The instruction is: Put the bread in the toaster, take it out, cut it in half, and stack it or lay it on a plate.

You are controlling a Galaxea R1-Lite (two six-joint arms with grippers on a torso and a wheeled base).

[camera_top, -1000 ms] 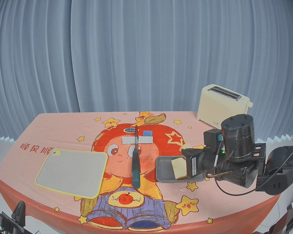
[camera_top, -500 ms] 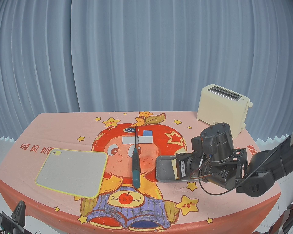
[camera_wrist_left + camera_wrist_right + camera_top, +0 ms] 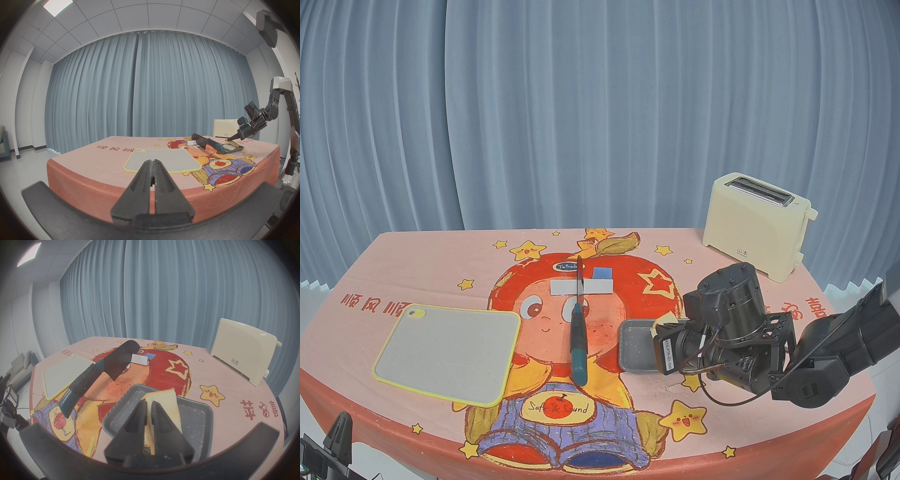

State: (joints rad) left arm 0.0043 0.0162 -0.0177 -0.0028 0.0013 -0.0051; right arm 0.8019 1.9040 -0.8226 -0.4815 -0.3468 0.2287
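Note:
A pale bread slice (image 3: 165, 404) stands tilted in the grey tray (image 3: 197, 422), and my right gripper (image 3: 149, 410) is shut on its near edge. In the head view the right gripper (image 3: 659, 335) sits low over the tray (image 3: 634, 351) right of centre. One corner of the bread (image 3: 666, 319) pokes up above it. The cream toaster (image 3: 756, 225) stands at the back right with empty slots. A teal-handled knife (image 3: 578, 331) rests with its blade on a white holder (image 3: 581, 286). My left gripper (image 3: 153, 164) is shut on nothing, off the table's left end.
A grey cutting board (image 3: 447, 353) with a yellow rim lies at the front left. A small blue block (image 3: 602, 274) sits behind the knife holder. The cloth-covered table drops away at its curved front edge (image 3: 600, 465).
My right arm has come down and moved left over the tray. The bread, which lay open to view in the tray, is now mostly covered by the gripper.

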